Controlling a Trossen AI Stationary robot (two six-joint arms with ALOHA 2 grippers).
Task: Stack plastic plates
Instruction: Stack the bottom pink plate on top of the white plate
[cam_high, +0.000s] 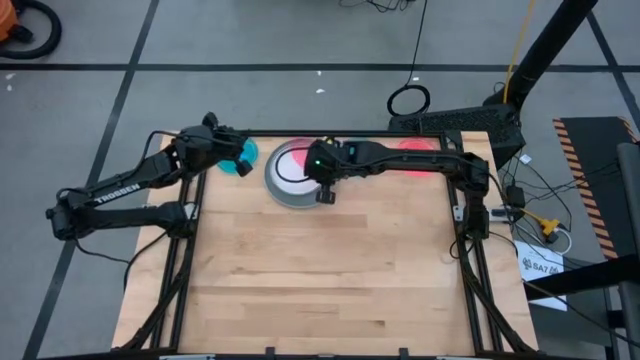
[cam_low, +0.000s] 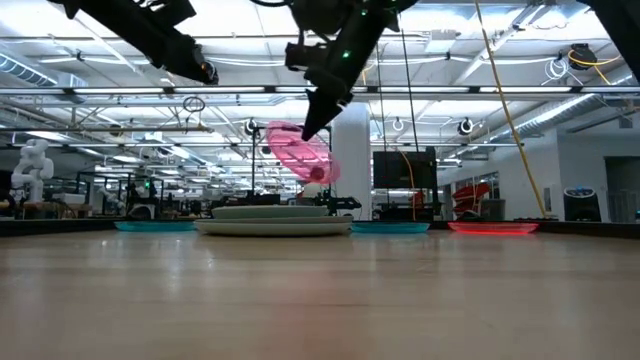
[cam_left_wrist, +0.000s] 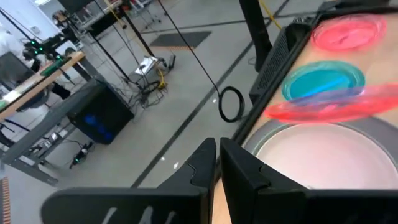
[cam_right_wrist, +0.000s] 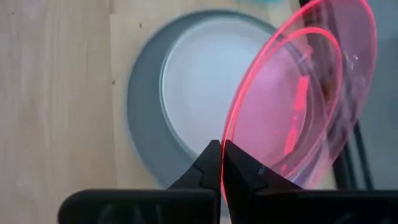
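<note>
A white plate (cam_right_wrist: 205, 74) lies on a large grey plate (cam_high: 290, 192) at the table's far middle. Above this stack hangs a pink-red plate (cam_low: 300, 152), tilted, with my right gripper (cam_right_wrist: 222, 152) shut on it. A second pink-red plate (cam_high: 420, 148) lies flat at the far right, and a teal-blue plate (cam_left_wrist: 323, 81) lies between it and the stack. Another teal-blue plate (cam_high: 240, 160) lies at the far left. My left gripper (cam_left_wrist: 217, 155) hovers shut over that one, touching nothing. My right gripper pinches the pink-red plate's rim (cam_right_wrist: 225, 140) between its two fingers. The fingers (cam_low: 306, 128) slant down from above. The plate hangs steeply tilted beyond the fingers, lifted clear above the white plate.
All plates lie along the table's far edge. The near half of the wooden tabletop (cam_high: 320, 270) is bare. A black frame rail (cam_high: 470, 230) runs along the table's right side.
</note>
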